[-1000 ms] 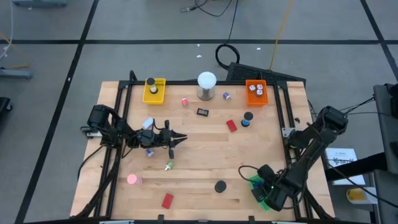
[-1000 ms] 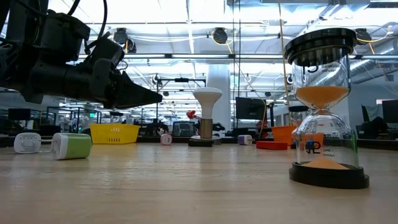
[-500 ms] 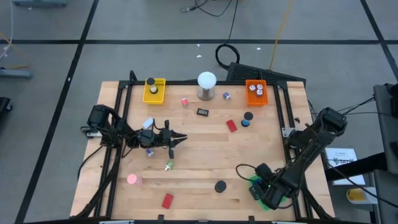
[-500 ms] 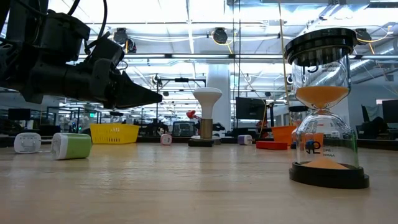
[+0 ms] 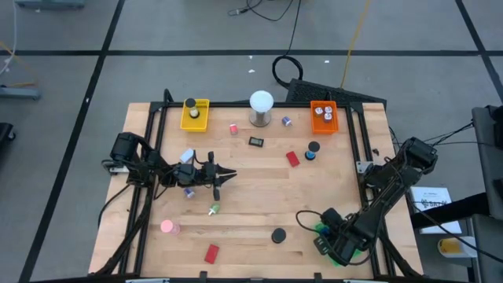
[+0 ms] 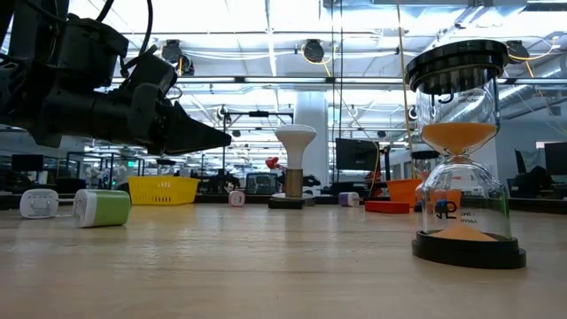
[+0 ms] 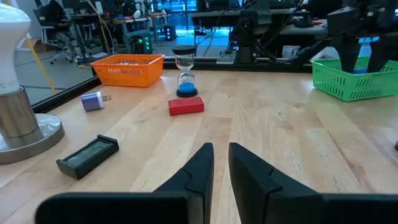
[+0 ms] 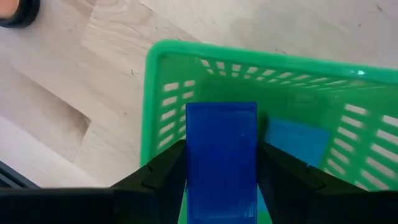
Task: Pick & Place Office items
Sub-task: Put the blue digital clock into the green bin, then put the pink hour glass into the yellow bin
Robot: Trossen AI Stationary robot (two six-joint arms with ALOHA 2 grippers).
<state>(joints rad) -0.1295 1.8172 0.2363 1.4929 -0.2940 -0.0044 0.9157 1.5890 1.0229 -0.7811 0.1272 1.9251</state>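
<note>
My right gripper [image 8: 221, 163] stands over the green tray [image 8: 163, 93] at the table's near right corner, shut on a blue flat block [image 8: 221, 149]. A second blue block [image 8: 298, 142] lies inside the tray. In the high view the right gripper [image 5: 338, 242] hides most of the tray. My left gripper [image 5: 229, 174] hovers level at mid-left, shut and holding nothing. Loose on the table lie red blocks [image 5: 293, 159] [image 5: 211, 253], a black round piece [image 5: 278, 235], a pink round piece [image 5: 167, 227] and a small green bit [image 5: 213, 210]. My right gripper pinches the blue block by its two long sides [image 8: 191, 155], one finger on each. The fingers come from above, pointing steeply down. The block is lifted clear, over the inside of the green tray near its wall.
Along the far edge stand a yellow tray [image 5: 195, 114], a white ball on a metal base [image 5: 261, 106] and an orange tray [image 5: 324, 116]. A small hourglass [image 5: 313, 149] stands right of centre. A dark flat device [image 5: 256, 141] and a purple bit [image 5: 288, 121] lie nearby.
</note>
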